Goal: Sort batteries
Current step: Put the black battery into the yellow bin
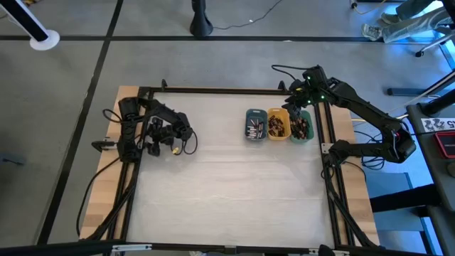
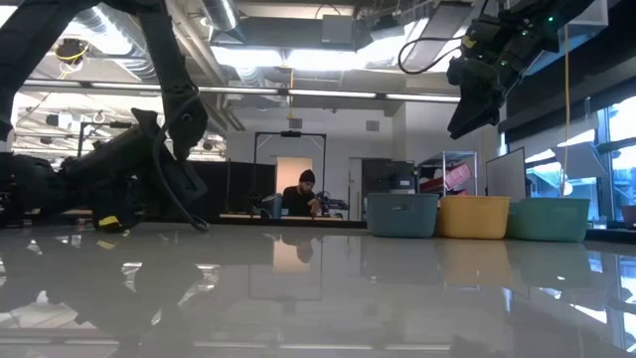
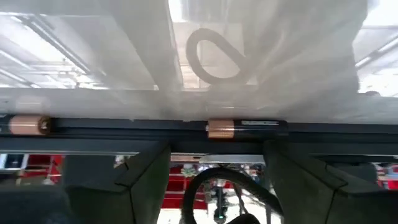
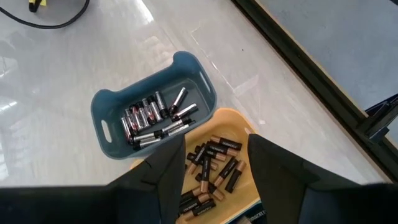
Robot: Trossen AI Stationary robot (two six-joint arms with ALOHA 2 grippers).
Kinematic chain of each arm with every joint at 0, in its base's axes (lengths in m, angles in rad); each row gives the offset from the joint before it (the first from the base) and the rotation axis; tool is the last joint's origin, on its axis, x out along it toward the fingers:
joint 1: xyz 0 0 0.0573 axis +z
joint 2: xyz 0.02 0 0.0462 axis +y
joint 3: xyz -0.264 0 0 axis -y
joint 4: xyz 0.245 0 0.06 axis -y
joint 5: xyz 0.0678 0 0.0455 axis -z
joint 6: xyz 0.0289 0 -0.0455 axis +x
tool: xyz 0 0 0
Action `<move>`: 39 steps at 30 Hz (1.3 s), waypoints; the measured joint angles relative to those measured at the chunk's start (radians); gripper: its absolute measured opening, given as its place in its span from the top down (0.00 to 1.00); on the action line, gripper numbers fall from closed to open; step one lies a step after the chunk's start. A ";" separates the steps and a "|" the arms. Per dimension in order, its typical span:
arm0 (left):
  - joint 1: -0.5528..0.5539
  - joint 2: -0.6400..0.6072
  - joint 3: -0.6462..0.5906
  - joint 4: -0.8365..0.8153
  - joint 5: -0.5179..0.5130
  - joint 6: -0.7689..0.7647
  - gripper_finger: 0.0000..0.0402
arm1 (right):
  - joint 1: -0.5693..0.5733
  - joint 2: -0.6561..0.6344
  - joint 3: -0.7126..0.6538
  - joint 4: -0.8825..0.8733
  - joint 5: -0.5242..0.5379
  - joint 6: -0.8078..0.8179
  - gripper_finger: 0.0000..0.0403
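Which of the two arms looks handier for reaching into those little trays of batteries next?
Probably the right. The right gripper hangs just above the three trays, open and empty, with the blue tray and orange tray of batteries right below it. The left gripper is moving far across the table.

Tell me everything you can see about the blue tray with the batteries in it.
The slate-blue tray is a small oblong tub, plastic by the look of it, with rounded corners and a slot handle at each end. It stands upright on the white table, leftmost in a row of three, touching the orange tray beside it. In it lies a loose heap of silvery batteries, some with reddish marks. The right gripper hangs above the trays, jaws apart, holding nothing.
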 joint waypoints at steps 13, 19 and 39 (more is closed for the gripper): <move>-0.091 -0.037 0.007 0.002 0.377 0.114 0.49 | 0.000 0.000 0.000 -0.002 -0.001 0.000 0.56; -0.080 -0.150 0.023 0.044 0.368 0.082 0.82 | 0.000 0.000 0.000 0.005 -0.001 0.003 0.56; -0.216 -0.556 0.113 0.067 0.594 -1.224 0.90 | 0.001 0.000 0.000 0.025 -0.044 0.053 0.56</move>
